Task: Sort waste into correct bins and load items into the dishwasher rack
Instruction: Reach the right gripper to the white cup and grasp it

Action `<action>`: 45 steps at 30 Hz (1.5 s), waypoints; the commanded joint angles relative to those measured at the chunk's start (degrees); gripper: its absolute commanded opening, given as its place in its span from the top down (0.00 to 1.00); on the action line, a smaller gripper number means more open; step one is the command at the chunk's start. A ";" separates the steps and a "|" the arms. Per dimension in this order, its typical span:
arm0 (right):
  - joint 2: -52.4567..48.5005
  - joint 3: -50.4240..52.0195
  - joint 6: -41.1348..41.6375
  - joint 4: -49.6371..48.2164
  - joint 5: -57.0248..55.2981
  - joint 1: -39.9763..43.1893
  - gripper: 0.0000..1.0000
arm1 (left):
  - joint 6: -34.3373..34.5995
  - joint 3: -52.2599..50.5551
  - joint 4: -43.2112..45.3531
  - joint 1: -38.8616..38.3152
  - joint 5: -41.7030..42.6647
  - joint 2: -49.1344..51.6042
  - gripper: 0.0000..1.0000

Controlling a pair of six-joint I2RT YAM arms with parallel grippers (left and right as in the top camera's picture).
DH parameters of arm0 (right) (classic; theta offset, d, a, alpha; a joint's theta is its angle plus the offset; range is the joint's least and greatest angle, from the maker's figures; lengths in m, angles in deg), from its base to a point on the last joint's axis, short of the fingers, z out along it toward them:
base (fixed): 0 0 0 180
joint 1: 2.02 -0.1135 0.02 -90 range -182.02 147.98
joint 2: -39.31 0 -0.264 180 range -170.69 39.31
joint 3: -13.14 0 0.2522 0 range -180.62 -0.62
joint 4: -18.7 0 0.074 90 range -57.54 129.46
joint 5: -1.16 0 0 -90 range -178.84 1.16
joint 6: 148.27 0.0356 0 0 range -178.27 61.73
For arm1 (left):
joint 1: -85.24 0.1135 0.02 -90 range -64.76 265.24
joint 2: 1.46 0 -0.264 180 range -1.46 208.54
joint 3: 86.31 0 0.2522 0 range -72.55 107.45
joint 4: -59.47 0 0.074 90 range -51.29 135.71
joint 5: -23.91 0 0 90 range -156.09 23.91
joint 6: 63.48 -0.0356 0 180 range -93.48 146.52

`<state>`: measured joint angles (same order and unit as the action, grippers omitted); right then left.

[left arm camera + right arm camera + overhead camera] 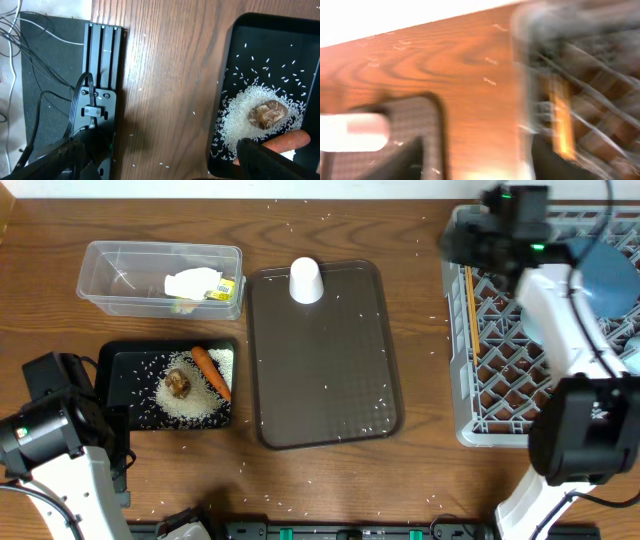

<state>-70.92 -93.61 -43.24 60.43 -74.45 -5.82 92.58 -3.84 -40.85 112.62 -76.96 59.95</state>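
The grey dishwasher rack stands at the right, with wooden chopsticks lying along its left side and a blue plate further in. My right gripper hovers over the rack's far left corner. In the blurred right wrist view this gripper is open and holds nothing, with the chopsticks to its right. A white cup stands upside down on the brown serving tray. The black tray holds rice, a brown lump and a carrot. The clear container holds the wrapper. My left gripper is open beside the black tray.
Loose rice grains are scattered over the serving tray and the wooden table. A black rail with cables lies along the table's near edge, close to my left arm.
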 commanded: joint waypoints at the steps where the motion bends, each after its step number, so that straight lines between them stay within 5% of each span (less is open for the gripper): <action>1: 0.76 -1.44 1.44 -2.80 -0.70 -5.53 0.21 | 0.68 0.13 -0.15 0.35 -0.63 0.00 0.02; 6: -1.53 -1.44 -3.80 -8.81 -3.54 -16.26 0.01 | 0.68 0.13 -0.15 0.35 -0.61 0.00 0.02; 14: -12.17 -1.92 -8.96 -15.17 -16.98 -28.46 0.01 | 0.68 0.13 -0.15 0.35 -0.63 0.00 0.02; 23: -20.11 -10.36 -8.96 -13.38 -16.98 -29.77 0.01 | 0.68 0.13 -0.15 0.35 -0.61 0.00 0.02; 39: -23.87 -10.49 -8.83 -18.12 -16.74 -29.51 0.01 | 0.68 0.13 -0.15 0.35 -0.61 0.00 0.02; 45: -23.93 -10.49 -8.24 -18.10 -16.31 -29.51 0.07 | 0.68 0.13 -0.15 0.35 -0.63 0.00 0.02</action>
<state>-93.83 -103.21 -51.72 42.44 -90.58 -35.96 92.58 -3.84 -40.83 112.62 -76.96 59.93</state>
